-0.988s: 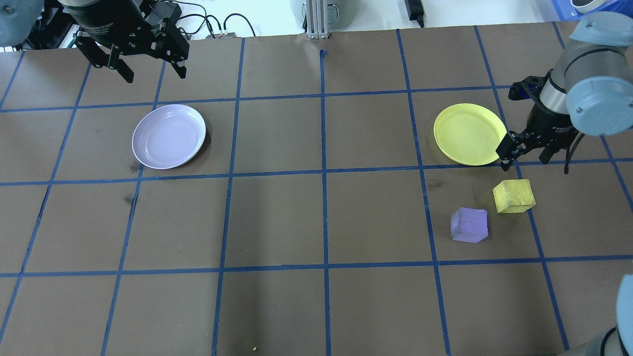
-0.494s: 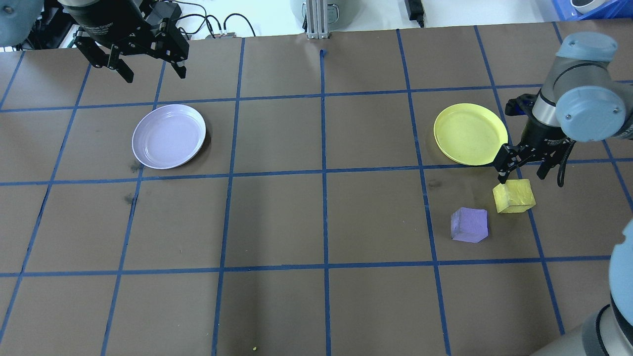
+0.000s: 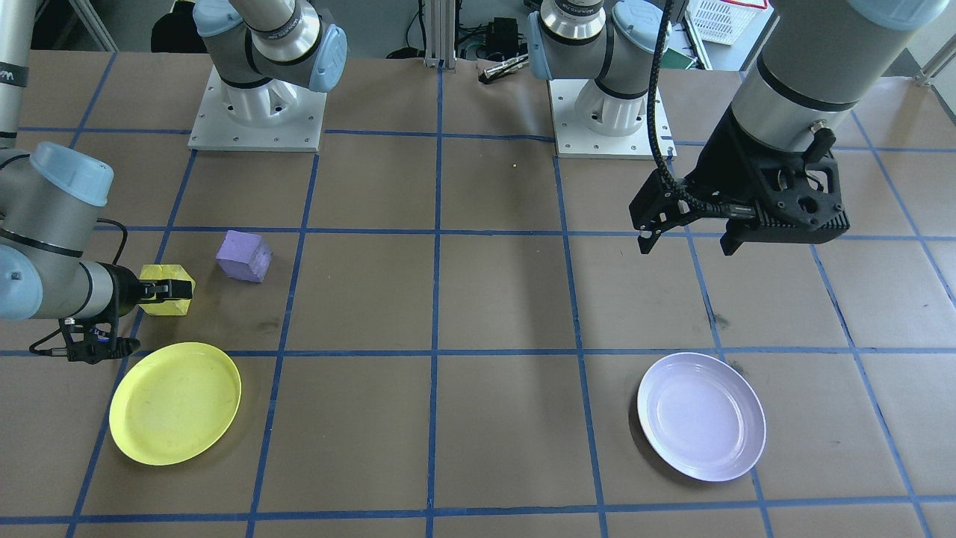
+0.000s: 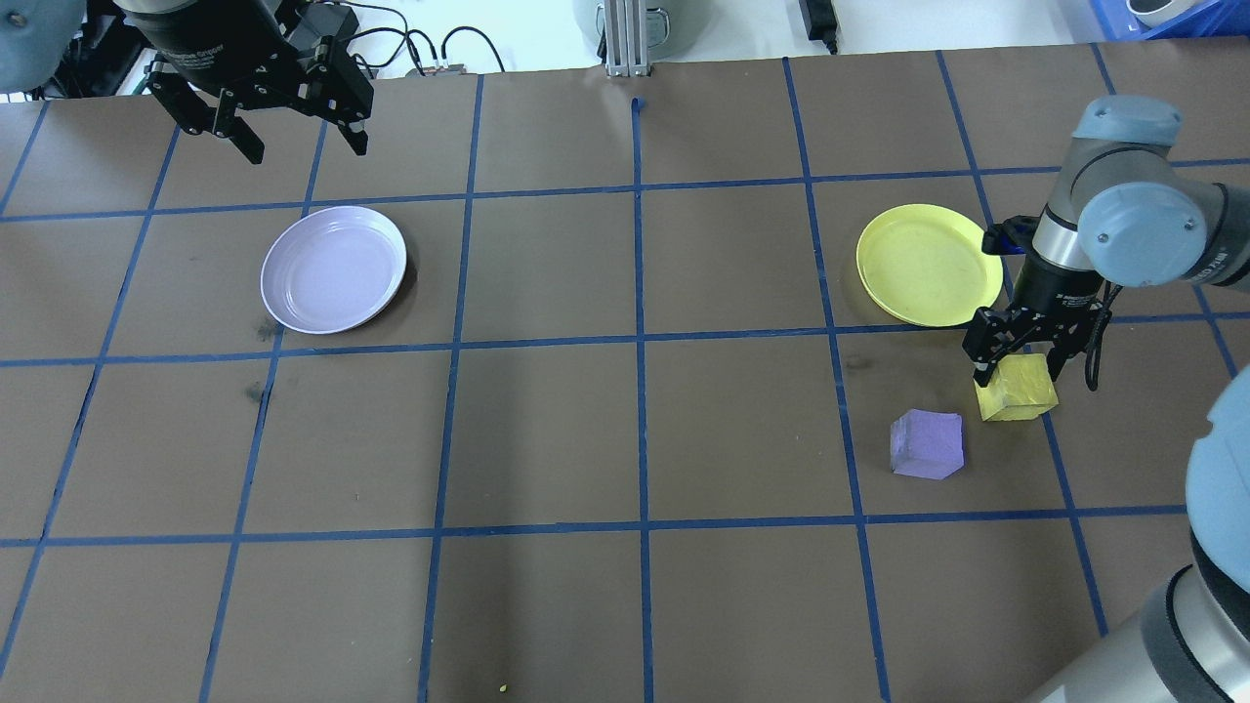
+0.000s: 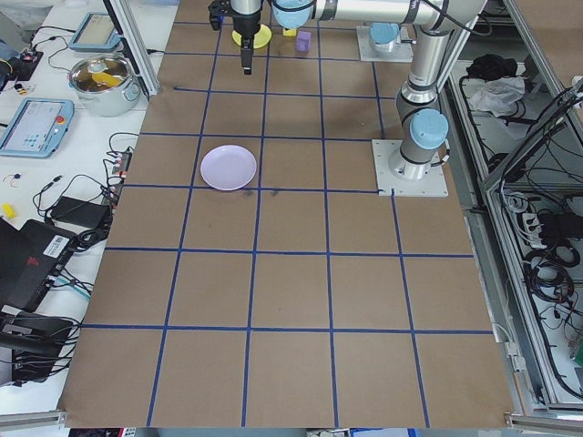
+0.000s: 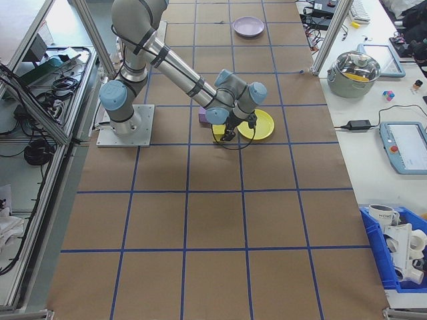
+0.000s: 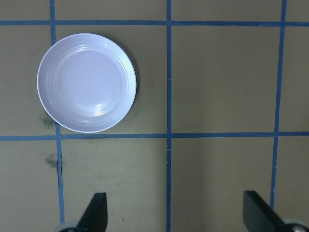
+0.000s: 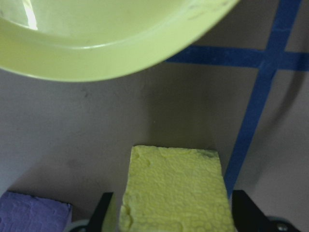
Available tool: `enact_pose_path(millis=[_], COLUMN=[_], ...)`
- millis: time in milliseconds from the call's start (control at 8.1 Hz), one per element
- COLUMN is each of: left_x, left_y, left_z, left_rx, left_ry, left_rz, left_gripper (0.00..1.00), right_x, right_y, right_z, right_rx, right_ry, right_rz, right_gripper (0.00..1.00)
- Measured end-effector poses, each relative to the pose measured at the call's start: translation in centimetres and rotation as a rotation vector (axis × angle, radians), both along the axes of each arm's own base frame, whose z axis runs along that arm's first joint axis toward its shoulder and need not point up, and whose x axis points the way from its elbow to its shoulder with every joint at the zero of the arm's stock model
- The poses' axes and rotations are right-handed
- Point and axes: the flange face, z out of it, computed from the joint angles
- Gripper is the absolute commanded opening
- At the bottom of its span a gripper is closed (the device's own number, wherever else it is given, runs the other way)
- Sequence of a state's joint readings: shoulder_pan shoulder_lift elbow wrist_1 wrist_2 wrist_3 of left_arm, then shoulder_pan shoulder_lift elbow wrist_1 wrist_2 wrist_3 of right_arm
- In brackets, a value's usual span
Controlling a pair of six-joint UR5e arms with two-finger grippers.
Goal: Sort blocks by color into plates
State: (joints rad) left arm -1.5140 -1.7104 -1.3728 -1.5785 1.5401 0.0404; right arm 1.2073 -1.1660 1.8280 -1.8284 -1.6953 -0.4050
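**Right gripper straddles the yellow block, fingers not yet pressed in**

In the overhead view the right gripper (image 4: 1016, 363) is low over the yellow block (image 4: 1018, 389), with its fingers spread and one on each side of the block. The right wrist camera shows this relation best: the yellow block (image 8: 175, 189) fills the space between the two dark fingertips (image 8: 102, 209), and a small gap is visible on both sides, so the fingers are around the block but not pinching it. The block is nearly a cube, so no long axis matters; what matters is that it is centred between the fingers, and I judge that it is.

From the gripper, the yellow plate (image 4: 928, 264) lies at about 10 o'clock in the overhead view, near but not touching the block. The purple block (image 4: 926, 444) rests on the tabletop (image 4: 625, 439) at about 7 o'clock from the yellow one, close beside it but apart.

The left gripper (image 4: 293, 142) hangs with fingers wide apart and holding nothing, and the lavender plate (image 4: 334, 268) is just at its 6 o'clock. The right arm is clearly the nearer one to both blocks.
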Motion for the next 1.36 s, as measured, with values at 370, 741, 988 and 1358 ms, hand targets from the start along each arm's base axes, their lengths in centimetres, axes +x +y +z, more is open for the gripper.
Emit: enact_pose_path(millis=[370, 741, 988, 1358], left_x=[0.0, 0.0, 0.0, 0.0], left_y=[0.0, 0.0, 0.0, 0.0], left_z=[0.0, -0.1, -0.2, -0.2], left_rx=[0.0, 0.001, 0.002, 0.002], left_ry=[0.0, 0.0, -0.001, 0.0], left_rz=[0.0, 0.0, 0.0, 0.0], left_gripper=[1.0, 1.0, 1.0, 1.0], right_x=[-0.4, -0.8, -0.3, 4.3], right_y=[-0.2, -2.0, -4.8, -8.7], right_z=[0.2, 6.6, 11.4, 13.7], right_rx=[0.015, -0.059, -0.166, -0.321], right_ry=[0.024, 0.049, 0.01, -0.015], right_rz=[0.012, 0.019, 0.006, 0.073], right_gripper=[0.0, 0.0, 0.0, 0.0])
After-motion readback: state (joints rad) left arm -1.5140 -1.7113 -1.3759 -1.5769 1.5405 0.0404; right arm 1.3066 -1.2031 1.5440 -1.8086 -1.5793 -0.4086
